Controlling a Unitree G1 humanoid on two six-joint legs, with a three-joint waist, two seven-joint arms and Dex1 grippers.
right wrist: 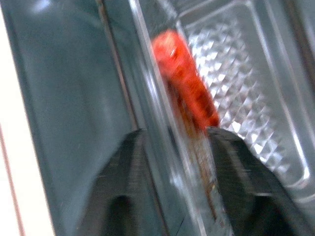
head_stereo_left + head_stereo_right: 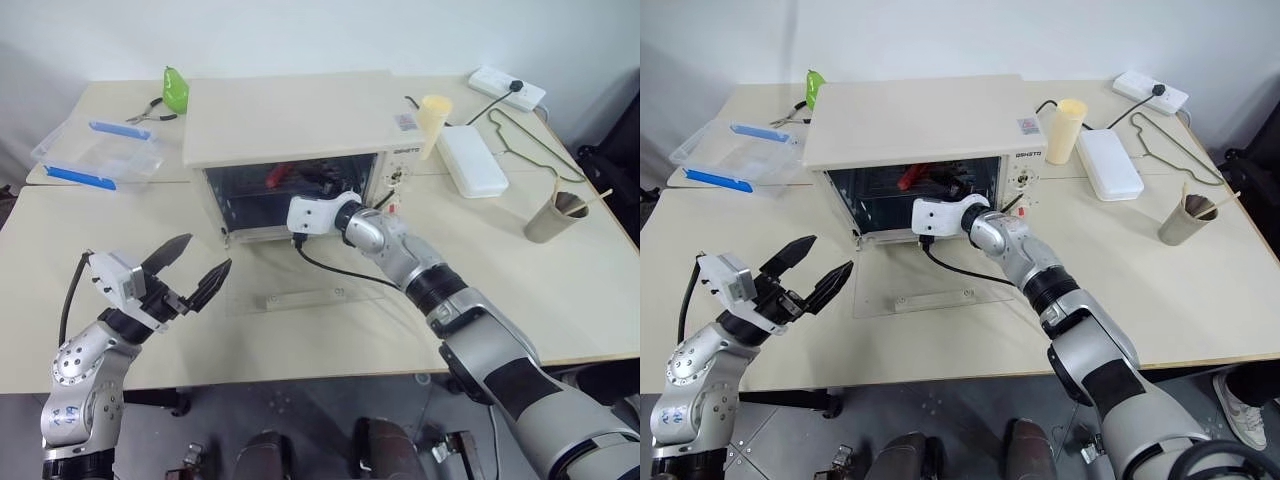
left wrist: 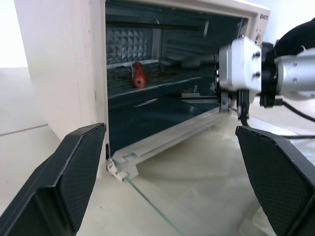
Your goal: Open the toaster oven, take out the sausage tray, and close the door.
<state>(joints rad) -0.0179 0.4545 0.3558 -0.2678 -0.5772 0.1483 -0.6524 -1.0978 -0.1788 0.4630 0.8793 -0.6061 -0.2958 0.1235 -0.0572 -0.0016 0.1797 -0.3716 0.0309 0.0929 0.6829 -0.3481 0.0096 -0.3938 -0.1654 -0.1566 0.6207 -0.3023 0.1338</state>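
Reaching inside the toaster oven (image 2: pixel 300 130), the right claw (image 1: pixel 172 142) is closing on the sausage tray (image 1: pixel 236 83) rim to pull it out; the left claw (image 2: pixel 195 270) is waiting wide apart in front.

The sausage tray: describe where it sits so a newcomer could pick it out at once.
Find the cream-white toaster oven mid-table, its glass door folded flat onto the tabletop. Look into the open cavity, where the right tool reaches in: the tray is the shallow silver pan on the rack. It alone carries a red sausage and brown streaks, unlike the clear box with blue clips left of the oven.
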